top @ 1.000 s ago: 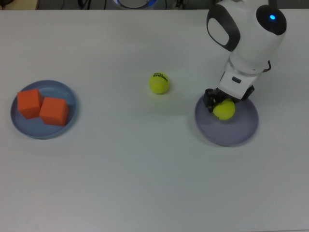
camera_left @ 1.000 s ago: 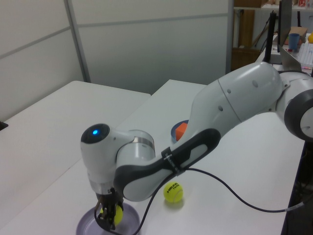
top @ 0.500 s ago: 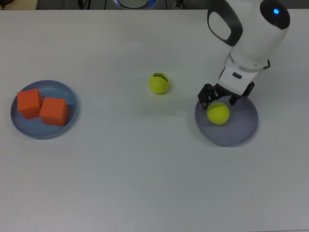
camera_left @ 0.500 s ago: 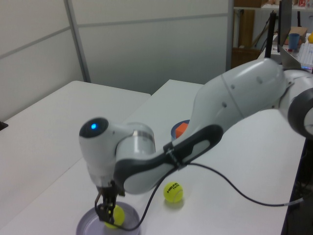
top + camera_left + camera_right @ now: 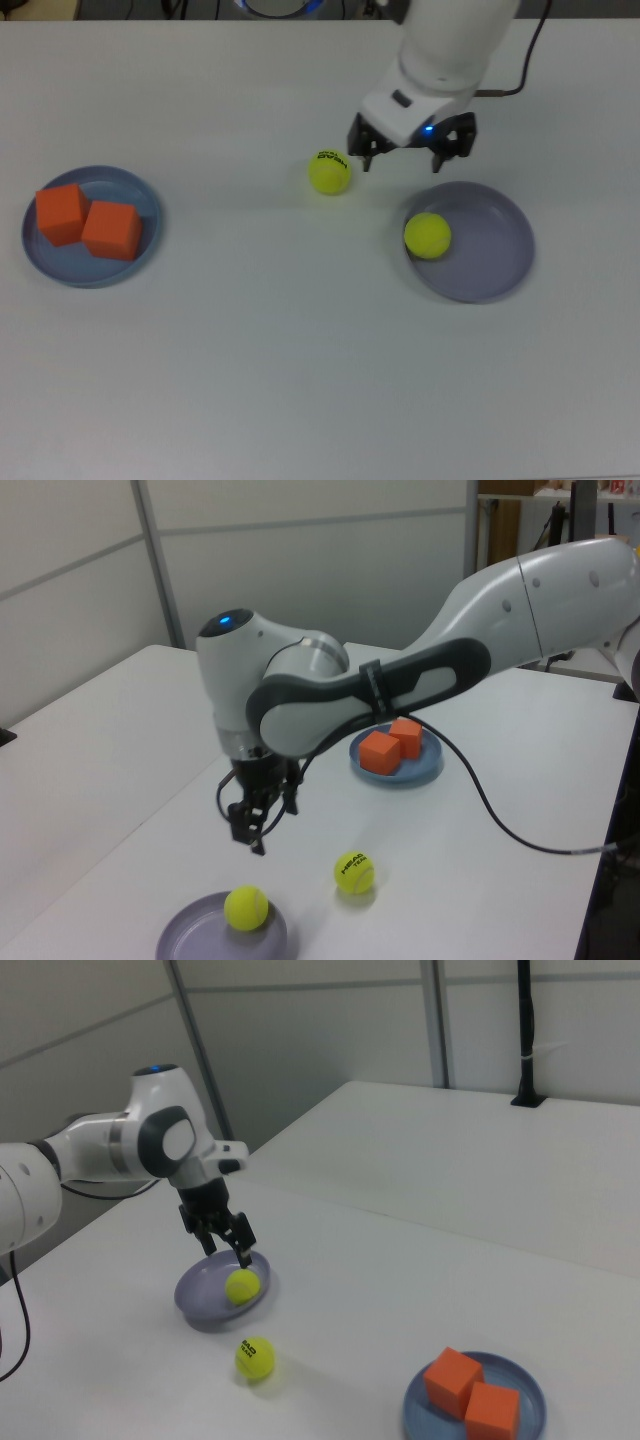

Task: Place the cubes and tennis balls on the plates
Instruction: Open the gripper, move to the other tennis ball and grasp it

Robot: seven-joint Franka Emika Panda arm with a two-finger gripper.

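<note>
Nearest in the top view, one tennis ball [image 5: 428, 236] rests on the lavender plate [image 5: 497, 268]. Beyond the lavender plate the gripper [image 5: 412, 153] hangs released, empty, the lettered ball [image 5: 330, 172] just beside it.

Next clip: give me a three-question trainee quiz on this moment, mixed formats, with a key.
1. True or false: both orange cubes sit on the blue plate.
2. How many tennis balls lie on the lavender plate?
3. Multiple choice: the gripper is A) shut on a ball, B) open and empty, C) shut on a cube.

Key: 1 true; 2 one, the lettered ball is on the table; 3 B.
</note>
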